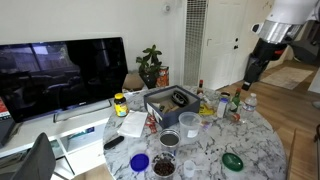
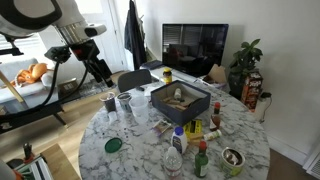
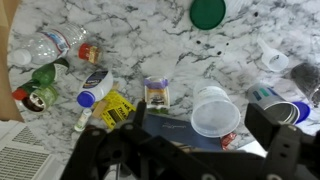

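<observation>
My gripper point(image 3: 195, 150) hangs well above a round marble table point(image 3: 140, 30). Its two dark fingers are spread wide with nothing between them. Straight below it in the wrist view stands a clear plastic cup point(image 3: 215, 110) beside a dark blue open box point(image 3: 175, 132). A small jar point(image 3: 157, 93), a yellow packet point(image 3: 118, 108) and a white bottle with a blue cap point(image 3: 95, 88) lie close by. In both exterior views the gripper point(image 1: 253, 72) point(image 2: 103, 75) points down over the table's edge, touching nothing.
A green lid point(image 3: 208, 12), a clear water bottle point(image 3: 50, 45), a green bottle point(image 3: 40, 75) and a can point(image 3: 280, 100) crowd the marble. A dark blue box point(image 1: 170, 100) point(image 2: 180, 100) sits mid-table. A TV point(image 1: 60, 70) and a plant point(image 1: 150, 65) stand behind.
</observation>
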Controlling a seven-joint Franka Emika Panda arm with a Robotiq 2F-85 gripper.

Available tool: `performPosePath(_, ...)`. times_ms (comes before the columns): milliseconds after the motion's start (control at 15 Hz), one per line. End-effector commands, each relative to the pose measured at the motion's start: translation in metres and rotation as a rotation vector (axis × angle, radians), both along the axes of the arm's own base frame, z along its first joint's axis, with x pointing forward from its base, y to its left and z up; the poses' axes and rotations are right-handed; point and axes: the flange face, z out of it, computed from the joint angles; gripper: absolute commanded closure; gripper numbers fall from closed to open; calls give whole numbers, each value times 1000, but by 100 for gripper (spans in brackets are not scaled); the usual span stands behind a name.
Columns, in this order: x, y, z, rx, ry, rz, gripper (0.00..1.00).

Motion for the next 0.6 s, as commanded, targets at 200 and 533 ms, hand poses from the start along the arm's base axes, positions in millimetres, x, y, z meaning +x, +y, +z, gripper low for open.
performPosePath(200, 63, 23, -102, 157, 61, -193, 0)
performPosePath(533, 107, 22, -167, 176, 29, -428, 0)
